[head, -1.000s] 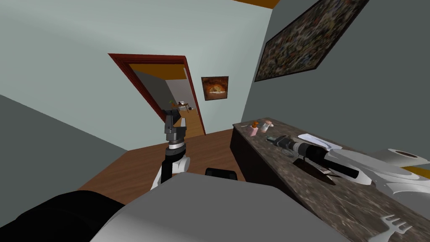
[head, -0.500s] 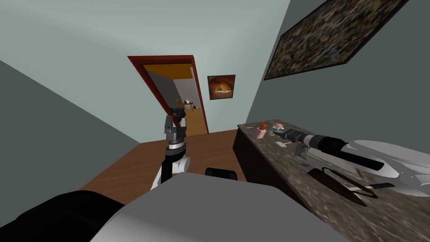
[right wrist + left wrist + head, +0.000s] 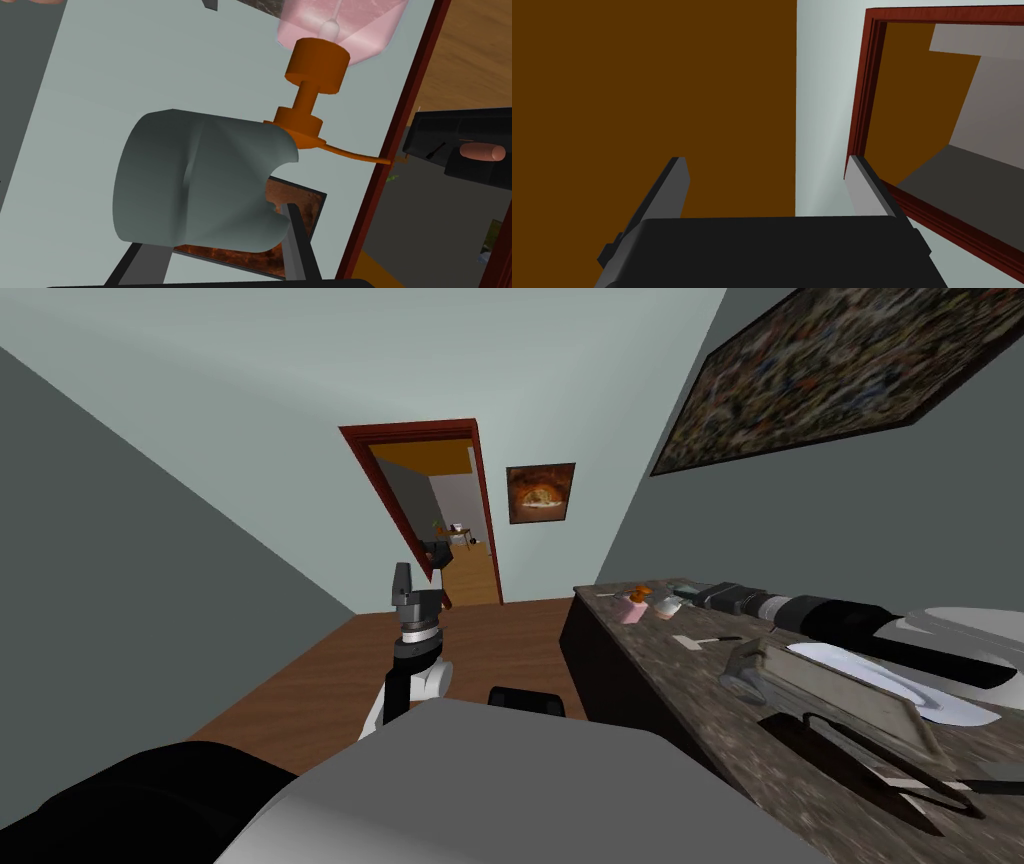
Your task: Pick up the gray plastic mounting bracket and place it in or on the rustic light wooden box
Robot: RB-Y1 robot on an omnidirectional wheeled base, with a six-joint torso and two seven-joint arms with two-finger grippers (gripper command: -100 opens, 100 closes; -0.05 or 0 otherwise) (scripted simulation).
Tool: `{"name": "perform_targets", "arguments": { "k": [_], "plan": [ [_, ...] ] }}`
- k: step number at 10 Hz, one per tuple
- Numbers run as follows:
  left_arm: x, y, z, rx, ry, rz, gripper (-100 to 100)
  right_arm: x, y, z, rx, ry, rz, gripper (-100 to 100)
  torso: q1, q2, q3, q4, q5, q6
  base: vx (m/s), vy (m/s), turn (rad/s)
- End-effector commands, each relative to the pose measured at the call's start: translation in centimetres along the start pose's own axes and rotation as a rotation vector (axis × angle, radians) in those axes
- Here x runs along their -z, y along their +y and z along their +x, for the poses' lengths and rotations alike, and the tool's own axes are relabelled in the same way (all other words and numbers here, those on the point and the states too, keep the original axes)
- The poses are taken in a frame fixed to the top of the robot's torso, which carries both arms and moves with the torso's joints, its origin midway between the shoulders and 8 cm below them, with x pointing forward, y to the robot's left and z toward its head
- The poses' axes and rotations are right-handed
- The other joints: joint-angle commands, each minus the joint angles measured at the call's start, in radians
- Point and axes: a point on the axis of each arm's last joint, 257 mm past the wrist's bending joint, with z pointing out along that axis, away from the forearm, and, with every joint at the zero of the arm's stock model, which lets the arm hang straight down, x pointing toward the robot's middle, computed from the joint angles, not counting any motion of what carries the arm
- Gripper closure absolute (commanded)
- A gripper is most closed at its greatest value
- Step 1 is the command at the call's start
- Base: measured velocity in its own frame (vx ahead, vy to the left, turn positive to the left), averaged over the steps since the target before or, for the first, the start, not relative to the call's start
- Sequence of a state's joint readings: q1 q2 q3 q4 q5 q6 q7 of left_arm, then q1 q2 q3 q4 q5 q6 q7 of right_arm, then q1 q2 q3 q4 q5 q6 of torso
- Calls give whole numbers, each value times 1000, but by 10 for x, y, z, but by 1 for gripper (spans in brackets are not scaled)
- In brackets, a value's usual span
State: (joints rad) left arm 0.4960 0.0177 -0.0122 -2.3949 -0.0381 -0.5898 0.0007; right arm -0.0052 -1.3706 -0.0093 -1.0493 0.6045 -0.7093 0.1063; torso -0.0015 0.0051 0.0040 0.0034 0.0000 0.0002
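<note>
Curved grey-green bracket [image 3: 200, 185], notched edge, clamped in right gripper [image 3: 216, 227]

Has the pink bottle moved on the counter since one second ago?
No. The pink bottle still stands near the counter's far end, as before; the whole view shifted because I turned.

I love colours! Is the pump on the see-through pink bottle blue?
No, the translucent pink bottle has an orange pump top, just beyond the grey curved bracket in the right end effector.
</note>
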Motion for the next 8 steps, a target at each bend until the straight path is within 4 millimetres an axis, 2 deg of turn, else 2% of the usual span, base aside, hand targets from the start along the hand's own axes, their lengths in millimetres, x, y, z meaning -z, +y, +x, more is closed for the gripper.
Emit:
{"name": "perform_targets", "arguments": {
  "k": [1, 3, 4, 5, 6, 8],
  "plan": [
    [0, 0, 0, 0, 0, 0, 0, 12, -21, -8, -18, 0, 33, 100, 0, 0, 0, 0, 0, 0, -74, -80, 228],
    [0, 0, 0, 0, 0, 0, 0, 30, -45, -7, -48, 16, 72, 100, -3, 3, 1, 0, -2, 1, -95, -97, 230],
    [0, 0, 0, 0, 0, 0, 0, 36, -51, -4, -60, 26, 81, 100, -5, 5, 2, 0, -3, 1, -131, -119, 219],
    [0, 0, 0, 0, 0, 0, 0, 47, -60, 6, -85, 51, 97, 100, -7, 6, 3, 1, -3, 1, -125, -129, 235],
    [0, 0, 0, 0, 0, 0, 0, 47, -60, 6, -85, 51, 97, 100, -8, 7, 4, 1, -4, 2, -109, -98, 110],
    [0, 0, 0, 0, 0, 0, 0, 58, -65, 21, -112, 83, 108, 100, -7, 5, 3, 0, -5, 3, -104, -84, 102]
  ]
}}
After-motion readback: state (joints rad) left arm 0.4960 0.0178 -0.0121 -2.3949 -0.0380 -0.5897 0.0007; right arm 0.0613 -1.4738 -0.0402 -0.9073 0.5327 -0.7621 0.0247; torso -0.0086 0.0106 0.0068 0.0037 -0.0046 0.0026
